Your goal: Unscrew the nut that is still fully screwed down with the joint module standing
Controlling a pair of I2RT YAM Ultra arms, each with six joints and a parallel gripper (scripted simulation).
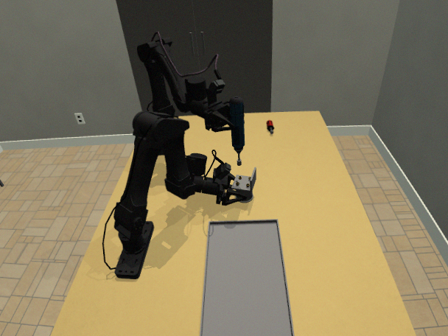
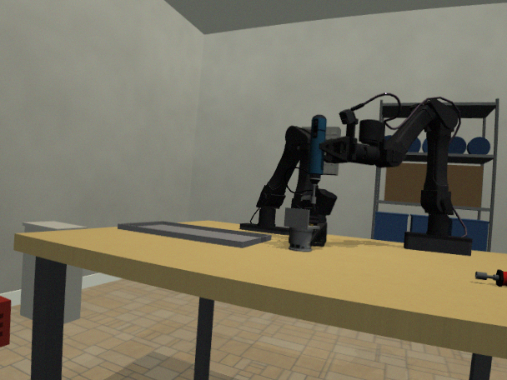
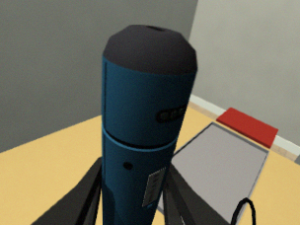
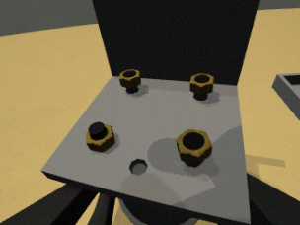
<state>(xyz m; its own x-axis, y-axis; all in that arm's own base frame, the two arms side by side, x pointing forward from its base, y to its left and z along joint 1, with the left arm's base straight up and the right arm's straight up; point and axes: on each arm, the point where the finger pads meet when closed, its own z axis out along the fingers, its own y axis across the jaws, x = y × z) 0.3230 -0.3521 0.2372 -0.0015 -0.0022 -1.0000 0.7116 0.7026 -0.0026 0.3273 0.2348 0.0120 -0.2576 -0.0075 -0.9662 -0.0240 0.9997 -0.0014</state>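
Observation:
The joint module (image 2: 300, 241) (image 4: 158, 213) stands upright on the table with the bracket (image 1: 242, 178) (image 2: 297, 217) (image 4: 148, 111) on top. In the right wrist view, the near-left nut (image 4: 100, 138) sits low on the plate with its stud end poking through. The near-right nut (image 4: 193, 145) and the two back nuts (image 4: 130, 79) (image 4: 201, 85) stand raised. My right gripper (image 1: 244, 195) is shut on the joint module below the bracket. My left gripper (image 1: 233, 123) (image 3: 134, 165) is shut on the upright nut driver (image 1: 238, 127) (image 2: 318, 150) (image 3: 140, 104). Its socket (image 1: 239, 162) hangs above the bracket, touching no nut.
A grey tray (image 1: 243, 221) (image 2: 250, 244) (image 3: 212, 163) lies on the table beside the module. A red-handled tool (image 1: 270, 124) (image 2: 499, 277) lies farther along the table, on the left arm's side. The bracket's upright plate (image 1: 253, 177) rises at its side away from the arms.

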